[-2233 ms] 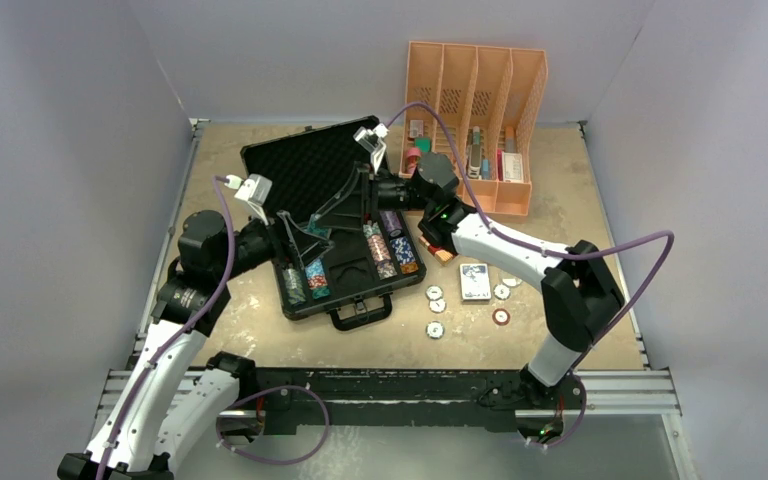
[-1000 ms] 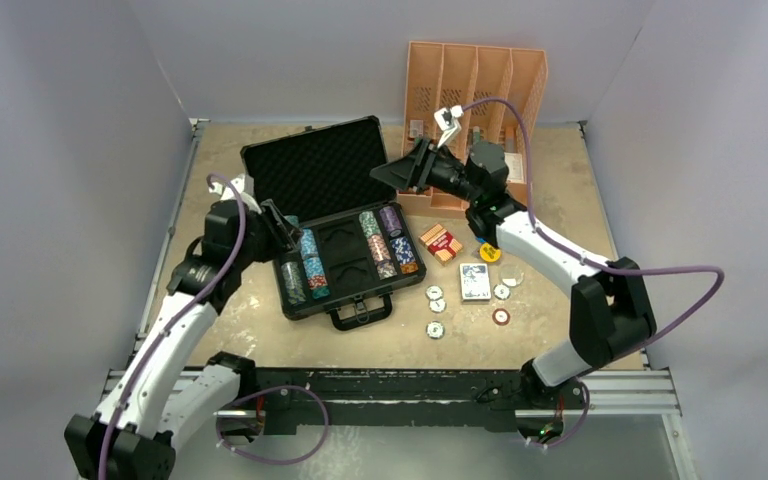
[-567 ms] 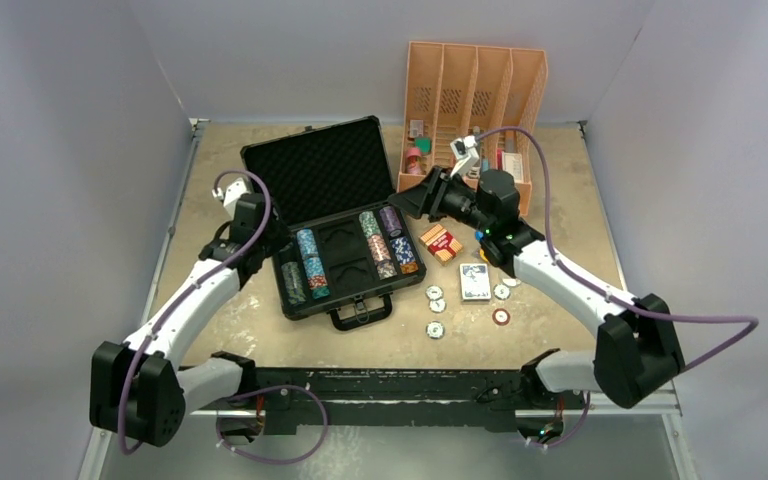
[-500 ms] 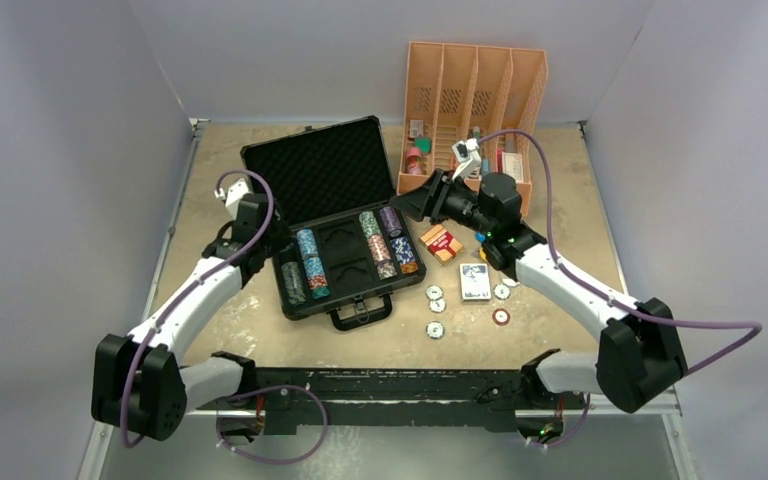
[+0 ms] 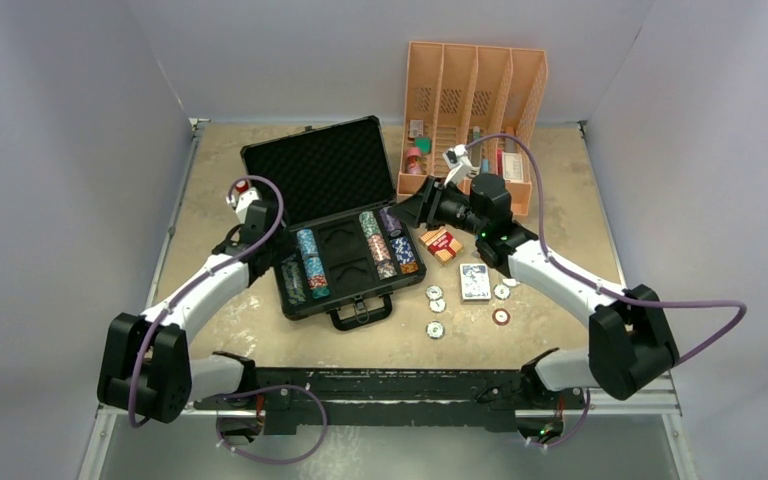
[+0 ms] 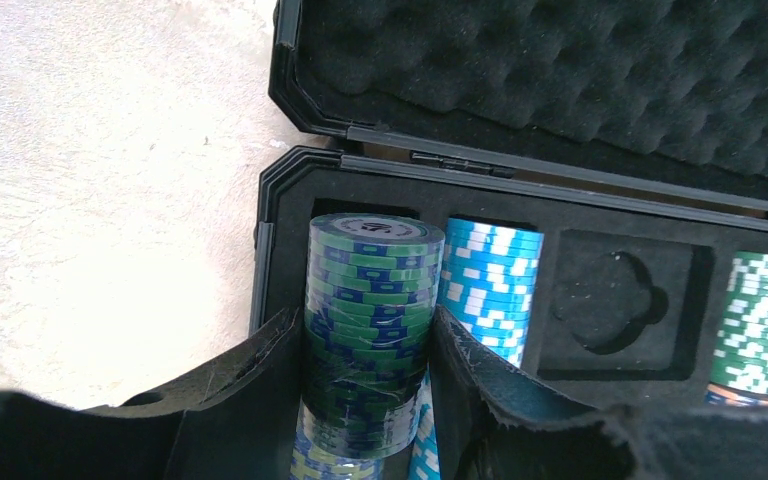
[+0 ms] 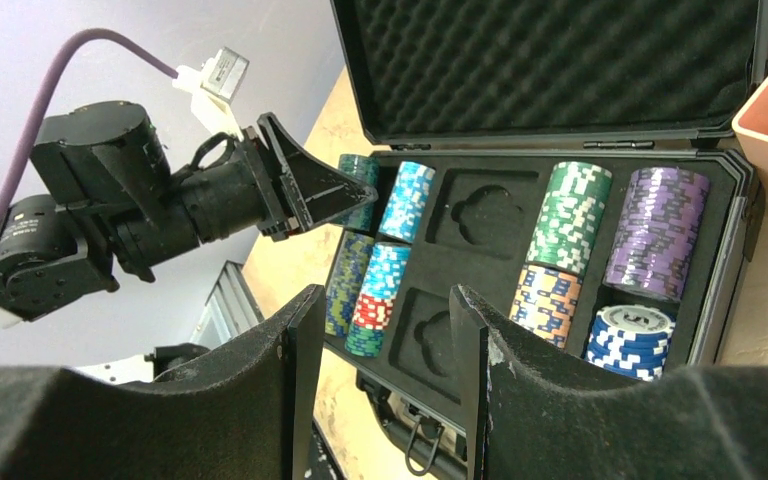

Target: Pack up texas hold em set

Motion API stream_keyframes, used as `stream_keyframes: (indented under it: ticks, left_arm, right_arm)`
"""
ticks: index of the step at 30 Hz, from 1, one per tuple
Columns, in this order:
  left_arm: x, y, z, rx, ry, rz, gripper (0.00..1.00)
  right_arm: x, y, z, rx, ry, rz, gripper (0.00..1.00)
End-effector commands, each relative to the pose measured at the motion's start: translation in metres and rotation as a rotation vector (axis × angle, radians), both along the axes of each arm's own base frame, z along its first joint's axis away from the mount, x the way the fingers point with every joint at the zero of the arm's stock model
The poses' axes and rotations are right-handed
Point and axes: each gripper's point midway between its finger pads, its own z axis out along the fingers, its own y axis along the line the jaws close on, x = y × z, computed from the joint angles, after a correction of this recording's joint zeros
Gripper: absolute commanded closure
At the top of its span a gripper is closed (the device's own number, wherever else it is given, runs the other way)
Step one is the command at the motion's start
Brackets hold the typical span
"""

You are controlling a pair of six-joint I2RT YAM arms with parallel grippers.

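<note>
The black briefcase (image 5: 312,166) lies open, foam lid up, with several chip stacks (image 5: 388,246) in its tray. My left gripper (image 5: 282,262) is at the tray's left end. In the left wrist view it (image 6: 365,335) is shut on a green-and-blue chip stack (image 6: 372,285), with one finger on each side. My right gripper (image 5: 410,210) hovers open and empty by the case's right end, as its wrist view (image 7: 375,330) shows. A red-and-yellow box, a blue-and-white deck (image 5: 474,281) and round dealer buttons (image 5: 434,329) lie on the table to the right of the case.
The orange slotted organizer (image 5: 475,90) stands at the back right, just behind my right wrist. Two card-shaped foam slots (image 7: 485,210) in the middle of the tray hold nothing. The case handle (image 5: 360,315) faces the near edge.
My left gripper has come down to the case's left end and now has the green-and-blue stack between its fingers. My right gripper moved to the right and came lower.
</note>
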Motion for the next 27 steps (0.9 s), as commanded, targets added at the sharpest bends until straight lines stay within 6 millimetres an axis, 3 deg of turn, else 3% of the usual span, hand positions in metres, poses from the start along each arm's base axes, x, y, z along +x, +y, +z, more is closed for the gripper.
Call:
stream_keyframes:
  ticks: [1, 7, 12, 18, 27]
  left_arm:
    - [0.013, -0.003, 0.008, 0.002, -0.050, -0.020, 0.77]
    - [0.002, -0.004, -0.007, 0.014, 0.047, -0.029, 0.70]
    - [-0.003, -0.002, -0.011, 0.031, 0.102, -0.033, 0.52]
    - [-0.002, -0.004, 0.000, 0.036, 0.102, -0.053, 0.38]
    - [0.000, 0.003, 0.036, 0.054, 0.028, -0.036, 0.39]
  right_arm:
    - [0.002, 0.006, 0.025, 0.016, -0.073, 0.043, 0.48]
    - [0.002, 0.005, 0.023, 0.016, -0.061, 0.037, 0.48]
    - [0.004, 0.007, 0.020, 0.002, -0.039, 0.038, 0.48]
    - [0.006, 0.005, 0.022, -0.010, -0.034, 0.030, 0.48]
    - [0.009, -0.002, 0.022, -0.045, -0.039, -0.008, 0.48]
